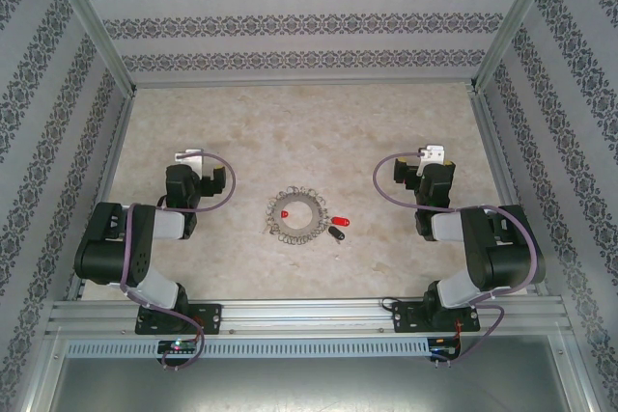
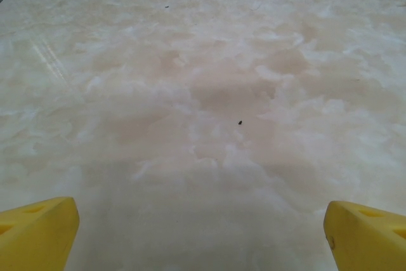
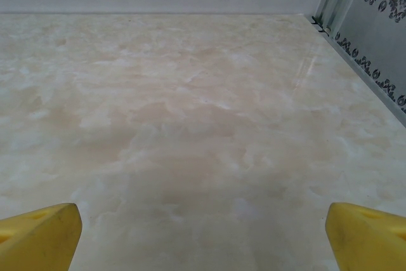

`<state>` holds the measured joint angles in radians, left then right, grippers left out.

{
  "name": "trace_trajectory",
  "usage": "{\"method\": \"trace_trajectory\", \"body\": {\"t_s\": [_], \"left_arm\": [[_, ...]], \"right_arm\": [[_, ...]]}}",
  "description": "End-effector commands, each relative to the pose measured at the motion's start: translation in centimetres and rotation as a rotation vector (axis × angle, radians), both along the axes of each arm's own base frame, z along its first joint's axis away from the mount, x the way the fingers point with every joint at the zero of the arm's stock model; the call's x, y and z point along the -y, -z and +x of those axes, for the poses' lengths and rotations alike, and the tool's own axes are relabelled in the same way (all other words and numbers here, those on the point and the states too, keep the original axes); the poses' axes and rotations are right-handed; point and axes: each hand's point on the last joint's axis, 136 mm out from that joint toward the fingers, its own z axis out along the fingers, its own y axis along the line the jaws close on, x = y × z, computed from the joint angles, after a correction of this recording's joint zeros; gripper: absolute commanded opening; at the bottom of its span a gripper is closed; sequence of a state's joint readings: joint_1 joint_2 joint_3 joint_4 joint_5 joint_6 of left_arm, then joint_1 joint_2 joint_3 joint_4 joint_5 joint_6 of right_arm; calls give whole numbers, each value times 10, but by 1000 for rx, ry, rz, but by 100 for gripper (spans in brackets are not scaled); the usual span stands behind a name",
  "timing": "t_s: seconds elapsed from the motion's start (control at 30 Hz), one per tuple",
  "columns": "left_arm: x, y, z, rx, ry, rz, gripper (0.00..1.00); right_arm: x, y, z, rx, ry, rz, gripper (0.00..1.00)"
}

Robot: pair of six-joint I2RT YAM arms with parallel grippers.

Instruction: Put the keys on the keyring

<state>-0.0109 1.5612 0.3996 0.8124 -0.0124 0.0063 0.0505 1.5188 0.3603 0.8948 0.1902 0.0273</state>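
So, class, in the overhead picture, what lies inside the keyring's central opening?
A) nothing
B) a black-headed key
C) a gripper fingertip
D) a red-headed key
D: a red-headed key lies within the opening of the keyring, while the black-headed key lies outside it, to its right.

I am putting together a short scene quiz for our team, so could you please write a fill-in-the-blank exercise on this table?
1. A red key lies ___ the keyring.
2. To the right of the keyring, the black key lies beside another key with a ___ head.
3. The left hand and the right hand are both ___ and hold nothing.
Missing words: inside; red; open.
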Motion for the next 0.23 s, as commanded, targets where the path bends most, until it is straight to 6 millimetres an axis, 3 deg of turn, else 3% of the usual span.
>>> {"method": "trace_trajectory", "body": {"t_s": [0.0, 0.2], "left_arm": [[-6, -10, 5, 40, -33, -14, 100], [-7, -10, 5, 38, -33, -13, 100]], "right_arm": [[-5, -13, 6, 46, -22, 9, 98], [-14, -12, 8, 31, -99, 35, 98]]}}
